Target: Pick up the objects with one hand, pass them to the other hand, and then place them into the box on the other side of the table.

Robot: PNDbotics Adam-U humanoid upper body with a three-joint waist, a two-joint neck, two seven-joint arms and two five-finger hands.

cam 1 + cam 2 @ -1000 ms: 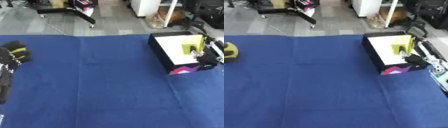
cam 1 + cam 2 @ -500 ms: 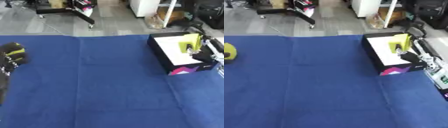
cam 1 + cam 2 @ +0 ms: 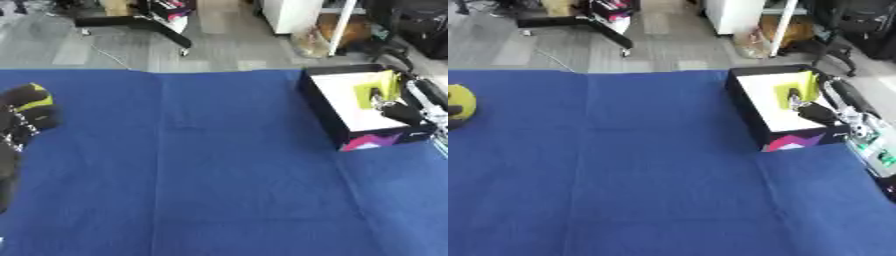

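Observation:
A black box (image 3: 325, 116) with a white inside stands on the right of the blue cloth. Over its inside, a yellow-green flat object (image 3: 374, 89) stands tilted, with my right hand (image 3: 395, 110) shut on its lower edge. The right arm comes in from the right edge. At the far left edge is my yellow and black left hand, held above the table. It is open and holds nothing.
The blue cloth (image 3: 219, 175) covers the whole table between the two hands. Beyond the table's far edge is grey floor with a black stand (image 3: 140, 22) and white furniture (image 3: 297, 12).
The yellow-green object in my right hand has shifted slightly toward the left side of the box. The left hand has barely moved.

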